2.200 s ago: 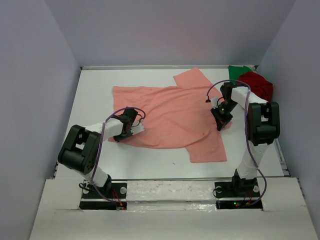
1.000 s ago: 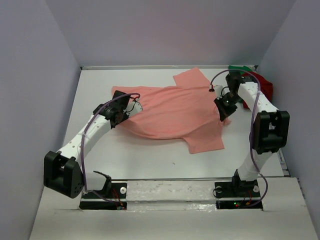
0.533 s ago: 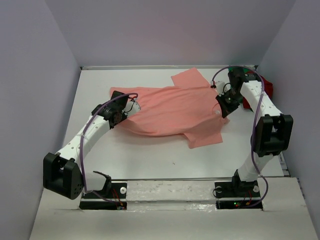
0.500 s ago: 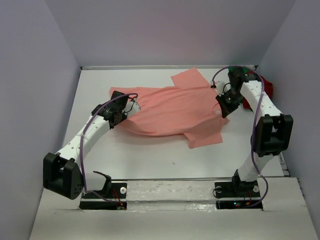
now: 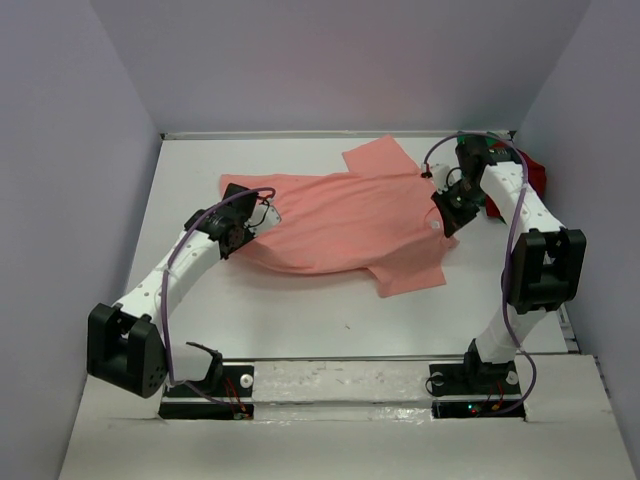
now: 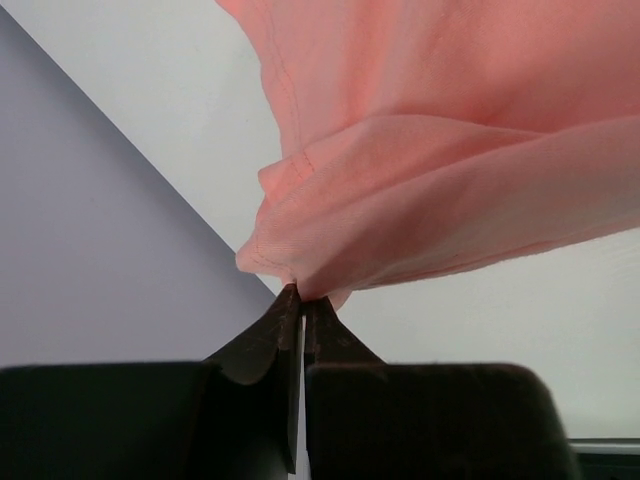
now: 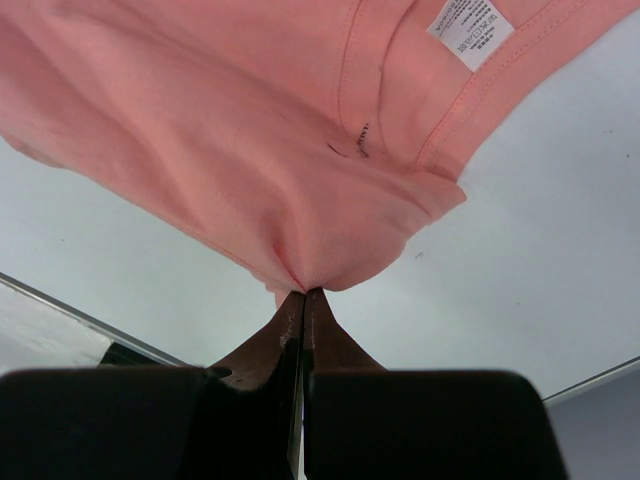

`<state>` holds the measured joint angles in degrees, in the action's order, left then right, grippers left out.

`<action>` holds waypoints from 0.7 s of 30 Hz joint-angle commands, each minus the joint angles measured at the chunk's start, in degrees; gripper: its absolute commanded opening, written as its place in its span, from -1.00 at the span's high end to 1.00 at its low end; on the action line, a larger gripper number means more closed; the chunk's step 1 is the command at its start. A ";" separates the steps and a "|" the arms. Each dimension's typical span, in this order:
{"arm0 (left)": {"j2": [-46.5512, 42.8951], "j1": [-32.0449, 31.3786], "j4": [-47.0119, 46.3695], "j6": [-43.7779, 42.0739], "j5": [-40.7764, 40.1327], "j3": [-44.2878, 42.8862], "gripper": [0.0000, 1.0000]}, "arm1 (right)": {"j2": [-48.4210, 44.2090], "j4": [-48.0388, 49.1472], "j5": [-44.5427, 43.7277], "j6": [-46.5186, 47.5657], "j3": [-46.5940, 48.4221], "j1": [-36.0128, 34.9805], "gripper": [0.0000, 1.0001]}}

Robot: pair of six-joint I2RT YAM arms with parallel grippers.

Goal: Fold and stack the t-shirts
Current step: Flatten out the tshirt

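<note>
One salmon-pink t-shirt (image 5: 345, 222) — soft plain knit, stitched hems, creased — spread mid-desk (image 5: 300, 320); left end effector (image 6: 301, 297) and right end effector (image 7: 303, 296) each pinch a bunched fold of it.

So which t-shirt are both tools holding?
The salmon-pink t-shirt, spread wide: the left tool and the right tool each pinch an edge of it. The dark red t-shirt lies bunched in the far right corner.

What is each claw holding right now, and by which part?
Both hold the pink shirt. The left claw pinches a bunched fold at the hem. The right claw pinches a fold beside the collar.
</note>
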<state>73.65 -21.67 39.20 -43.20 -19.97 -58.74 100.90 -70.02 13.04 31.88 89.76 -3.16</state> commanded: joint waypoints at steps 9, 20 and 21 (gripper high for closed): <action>1.06 0.31 2.46 1.36 -0.07 -0.23 1.00 | -2.46 1.20 -1.00 1.08 -1.25 -0.62 1.00; 0.80 0.31 2.55 1.45 0.97 0.64 1.00 | -2.46 1.38 -0.56 1.17 -2.30 -0.62 1.00; 0.80 0.23 2.72 1.63 1.50 0.73 1.00 | -2.55 1.38 -0.64 1.17 -2.48 -0.62 1.00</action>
<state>74.85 -21.63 40.21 -42.15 -19.31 -58.72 100.88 -69.71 12.67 32.18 87.90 -3.16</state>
